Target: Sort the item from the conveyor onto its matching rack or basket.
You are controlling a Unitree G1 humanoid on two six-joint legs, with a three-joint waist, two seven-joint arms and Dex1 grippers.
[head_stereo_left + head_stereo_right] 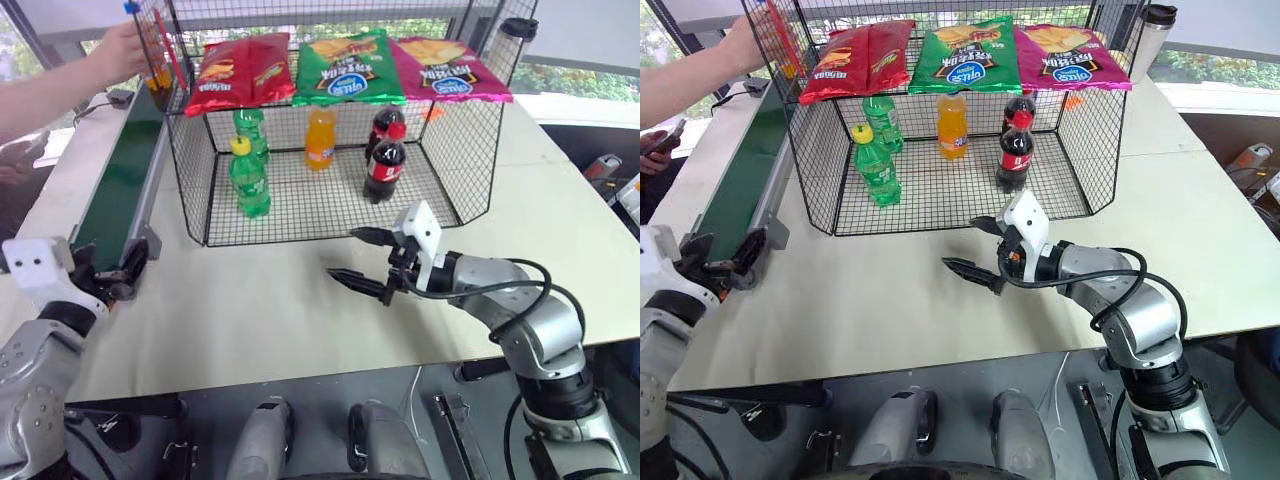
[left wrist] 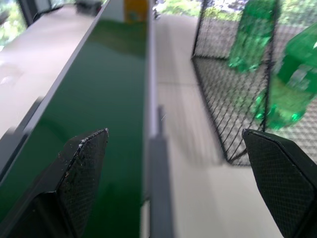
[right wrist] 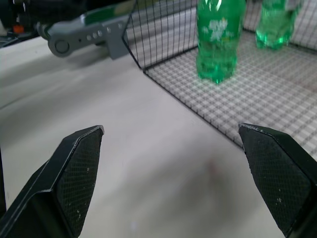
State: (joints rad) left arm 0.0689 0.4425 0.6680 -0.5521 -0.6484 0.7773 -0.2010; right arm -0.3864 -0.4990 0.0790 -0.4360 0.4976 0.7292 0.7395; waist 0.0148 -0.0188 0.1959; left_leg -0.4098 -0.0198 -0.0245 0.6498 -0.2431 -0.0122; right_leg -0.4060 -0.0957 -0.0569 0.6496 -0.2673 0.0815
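- The orange soda bottle [image 1: 157, 70] stands at the far end of the conveyor [image 1: 120, 185], upright with its long axis vertical and its blue cap [image 1: 131, 7] on top; a person's hand [image 1: 122, 48] grips it from the left side. Basket mesh partly screens it, so the label is hard to make out.
- The conveyor — a dark green belt in a grey frame — runs along the left edge of the counter [image 1: 280, 320], from the rounded near end by the left hand toward the person.
- The black wire basket [image 1: 195, 190] sits on the counter just right of the conveyor, its open front facing the robot. On its mesh floor stand two green bottles [image 1: 248, 182], an orange bottle [image 1: 320, 138] with an orange cap, and two cola bottles [image 1: 384, 165], all upright.
- Three chip bags lie on the sloped top shelf: red [image 1: 240, 70], green [image 1: 350, 68] and pink [image 1: 448, 68].
- The left hand [image 1: 105, 272] hovers at the near end of the conveyor, its two black fingers [image 2: 81, 168] spread wide and empty; in the wrist view they straddle the belt's grey side rail.
- The right hand [image 1: 362, 258] hangs over bare counter in front of the basket, pointing left, fingers [image 3: 74, 173] wide apart with nothing between them.
- A dark tumbler [image 1: 515, 35] stands behind the basket's right rear corner.
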